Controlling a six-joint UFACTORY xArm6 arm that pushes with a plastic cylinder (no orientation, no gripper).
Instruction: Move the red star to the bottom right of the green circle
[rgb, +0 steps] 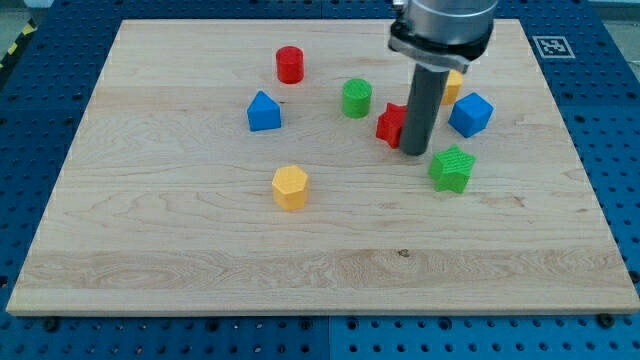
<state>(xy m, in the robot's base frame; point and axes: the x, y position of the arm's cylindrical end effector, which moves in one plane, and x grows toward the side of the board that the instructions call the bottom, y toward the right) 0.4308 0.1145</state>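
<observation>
The red star lies right of the board's middle, partly hidden behind my rod. The green circle stands just up and left of it, a small gap apart. My tip rests on the board at the red star's lower right edge, touching or nearly touching it. The rod rises from there to the arm at the view's top.
A green star lies just right of and below my tip. A blue cube and a yellow block sit to the right, behind the rod. A red cylinder, blue block and yellow hexagon lie left.
</observation>
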